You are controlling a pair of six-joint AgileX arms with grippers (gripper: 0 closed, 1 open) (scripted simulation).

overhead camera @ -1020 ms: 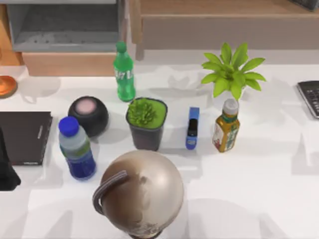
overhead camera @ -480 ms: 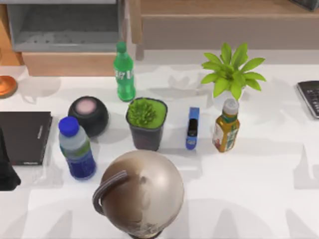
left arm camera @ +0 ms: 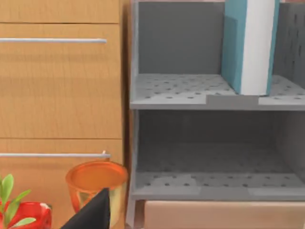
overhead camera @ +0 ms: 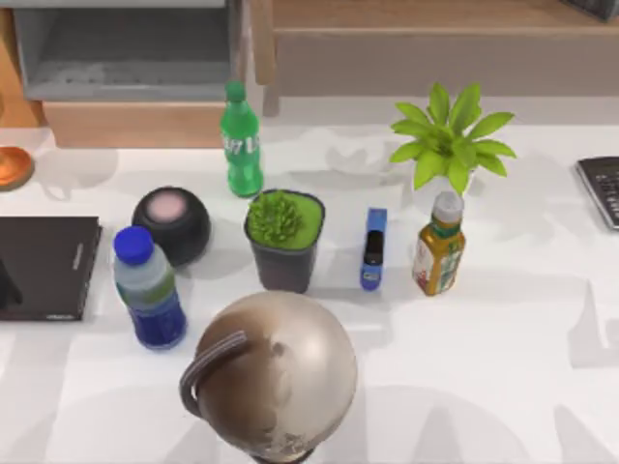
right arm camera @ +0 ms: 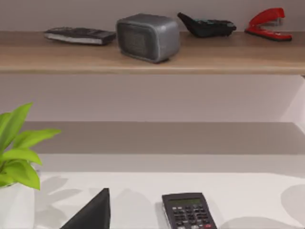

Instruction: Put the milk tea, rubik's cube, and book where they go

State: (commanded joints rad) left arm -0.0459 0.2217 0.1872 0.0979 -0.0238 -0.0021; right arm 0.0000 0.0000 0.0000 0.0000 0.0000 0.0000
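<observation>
An amber sauce bottle stands upright on the white surface (overhead camera: 503, 367), right of centre, just right of a small blue stapler (overhead camera: 373, 248) and near side of a leafy green plant (overhead camera: 449, 135). The book (left arm camera: 250, 45), teal w/ white page edges, stands upright on the upper shelf of a grey rack (left arm camera: 214, 102) in the left wrist view, toward the rack's right part; the lower shelf has nothing on it. Can't tell where the rubik's cube is.

Other things on the surface, top view: green soda bottle (overhead camera: 240, 140) far of centre-left, a dark pot w/ a spiky green plant (overhead camera: 284, 237) in the middle, a black round speaker (overhead camera: 172, 222) left of it, a blue-capped water bottle (overhead camera: 149, 288) near side of the speaker, a thin black book (overhead camera: 46, 266) at the left edge, a big brownish globe (overhead camera: 273, 377) at the near edge, a calculator (overhead camera: 602, 188) at the right edge. The milk tea, an orange cup (left arm camera: 95, 183), sits beside the rack, next to wooden drawers (left arm camera: 59, 81).

Left pincer: a dark tip (left arm camera: 93, 214) pokes into the left wrist view, and a dark bit lies at the top view's left edge over the black book; can't tell how far open it is or if it holds anything. Right pincer: a dark tip (right arm camera: 93, 214) over the surface near the calculator in its wrist view; opening can't be told either
</observation>
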